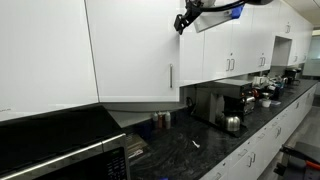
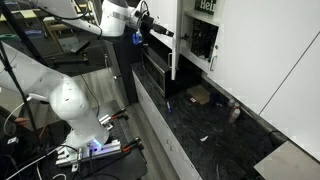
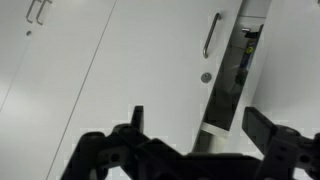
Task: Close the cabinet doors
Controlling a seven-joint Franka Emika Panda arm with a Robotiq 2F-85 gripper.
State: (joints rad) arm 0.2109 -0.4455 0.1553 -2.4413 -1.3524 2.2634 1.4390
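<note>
Wrist view shows the hand (image 3: 192,128) spread wide, empty, the cabinet door (image 3: 150,80) ajar ahead; a glancing push could slip off its edge.

The white Franka arm (image 2: 68,100) rises from its base, bends at the elbow and reaches high and forward in an exterior view. At its end the black Robotiq gripper (image 2: 152,35) is held up, about level. In the wrist view its two black fingers (image 3: 136,122) stand wide apart, with nothing between them.
</note>
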